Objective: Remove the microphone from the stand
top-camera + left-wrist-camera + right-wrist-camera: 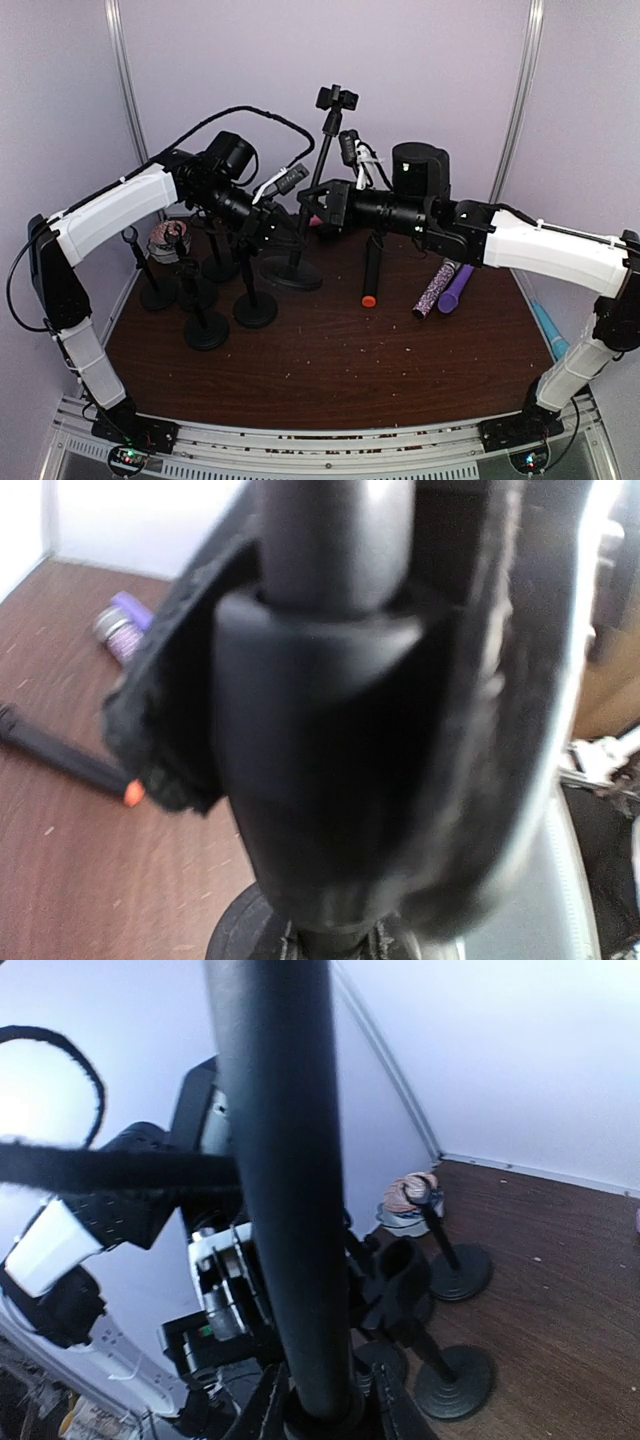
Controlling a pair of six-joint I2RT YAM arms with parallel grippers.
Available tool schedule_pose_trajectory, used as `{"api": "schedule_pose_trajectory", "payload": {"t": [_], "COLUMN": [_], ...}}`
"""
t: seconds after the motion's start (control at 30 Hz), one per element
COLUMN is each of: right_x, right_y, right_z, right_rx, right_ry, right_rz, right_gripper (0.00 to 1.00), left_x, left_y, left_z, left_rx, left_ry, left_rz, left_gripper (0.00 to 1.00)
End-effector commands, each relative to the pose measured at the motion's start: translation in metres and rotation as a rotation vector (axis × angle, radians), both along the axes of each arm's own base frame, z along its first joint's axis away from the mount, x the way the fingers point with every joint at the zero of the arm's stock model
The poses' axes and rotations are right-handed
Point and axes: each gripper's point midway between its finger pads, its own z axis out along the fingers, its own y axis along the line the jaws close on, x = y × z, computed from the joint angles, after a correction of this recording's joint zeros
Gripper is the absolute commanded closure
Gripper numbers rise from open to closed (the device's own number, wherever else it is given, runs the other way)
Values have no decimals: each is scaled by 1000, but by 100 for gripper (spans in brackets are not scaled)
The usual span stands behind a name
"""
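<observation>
The left gripper's own wrist camera sits tilted just above its fingers, between the two grippers.

In its wrist view the left gripper is clamped tight on the thick black collar (320,700) of a tall black stand. Its padded fingers (165,730) press against both sides of the collar. A thinner rod rises out of the collar above the fingers, and the stand's round base (250,930) shows below them.

The right gripper (312,208) is a little higher than the left fingers and just beside them. Its fingers (265,1410) stand close on either side of a smooth black pole (280,1160) that fills its wrist view. Whether they press on it I cannot tell. From overhead these fingers sit at the slanting pole of the same tall black stand (325,150).

Below and to the left of the left fingers stand several short round-based stands (205,325). To the right of the right fingers, on the brown wooden table (330,380), lie three microphones. One is a black handheld microphone with an orange end (370,272). The glittery microphone (434,288) and the purple microphone (456,288) lie side by side.
</observation>
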Motion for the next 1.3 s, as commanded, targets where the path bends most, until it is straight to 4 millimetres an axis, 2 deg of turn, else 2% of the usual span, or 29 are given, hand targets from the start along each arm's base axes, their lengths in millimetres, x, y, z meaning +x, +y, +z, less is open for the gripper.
{"api": "schedule_pose_trajectory", "payload": {"t": [0.0,0.17,0.3,0.37,0.4,0.43,0.47,0.53,0.6,0.67,0.73,0.87,1.03,1.17,1.27], "right_x": [-76,-114,-127,-125,-123,-116,-103,-55,-1,17,17,14,6,8,13], "right_y": [12,3,-3,-3,-1,1,3,1,-22,-47,-62,-70,-41,-20,-13], "right_z": [47,66,76,78,76,73,67,46,20,10,11,5,3,-4,-3], "right_rx": [140,224,295,319,320,312,290,211,97,53,40,-68,-83,-90,-79], "right_ry": [-130,-179,-198,-187,-173,-158,-139,-70,-7,14,-2,-4,-1,16,16], "right_rz": [440,679,768,787,786,759,696,443,83,-119,-223,-333,-273,-232,-238], "right_gripper": [100,100,100,99,88,72,63,43,32,24,17,20,25,29,35], "left_x": [-35,-50,-52,-50,-50,-48,-47,-38,-24,-6,11,31,43,41,39], "left_y": [0,6,7,6,6,5,5,4,3,2,2,3,1,0,1], "left_z": [66,74,76,76,76,76,76,73,67,59,51,42,36,36,36], "left_rx": [-228,-270,-276,-273,-272,-268,-262,-234,-188,-138,-90,-40,-26,-32,-33], "left_ry": [-11,25,33,28,24,19,6,-37,-92,-138,-186,-256,-278,-264,-259], "left_rz": [-160,-218,-226,-220,-219,-213,-205,-166,-107,-34,33,115,157,149,141], "left_gripper": [100,100,100,100,100,100,100,100,100,100,100,100,100,100,100]}}
